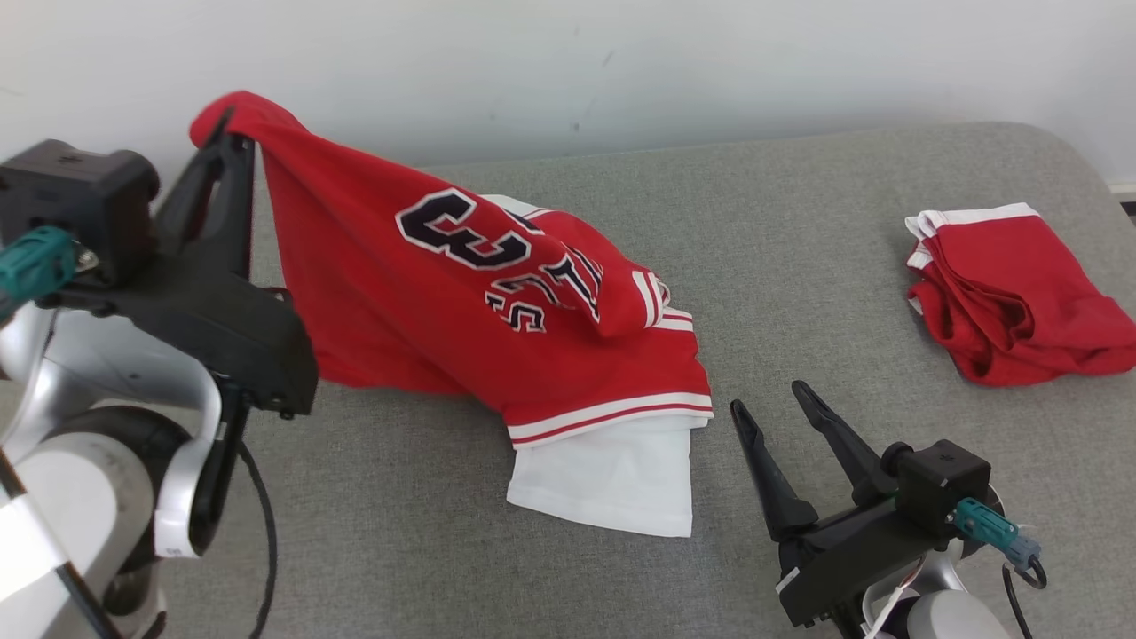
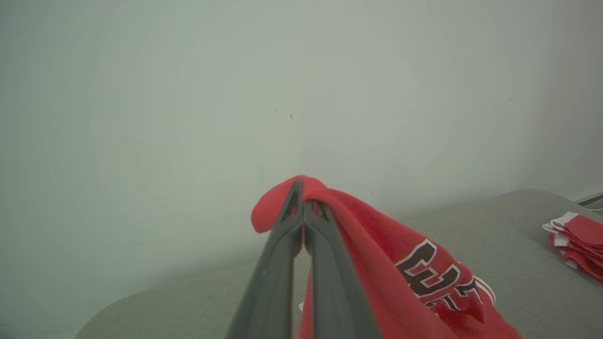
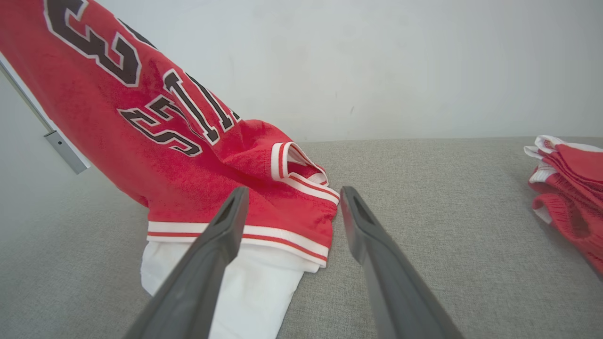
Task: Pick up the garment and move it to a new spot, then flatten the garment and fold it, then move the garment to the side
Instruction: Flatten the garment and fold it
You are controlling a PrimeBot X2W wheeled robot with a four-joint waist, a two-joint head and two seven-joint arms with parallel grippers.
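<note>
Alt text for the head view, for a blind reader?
The left hand, shut, holds one corner of a red basketball jersey above a grey padded surface, its hem lying over a white cloth. The right hand hovers open nearby; a second red garment lies far right.

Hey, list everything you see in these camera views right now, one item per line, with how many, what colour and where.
red jersey: one, red with black-and-white lettering and white trim, one end lifted at the left, the rest draped down onto the surface
white cloth: one, white, lying flat, sticking out from under the jersey's hem; cannot tell whether it is a separate piece
bundled garment: one, red with white trim, far right of the surface
padded surface: one, grey, under everything
wall: one, off-white, behind the surface
left hand: one, black, raised at the left, shut on the jersey's top edge
right hand: one, black, lower right, open, beside the jersey's hem, holding nothing
</note>
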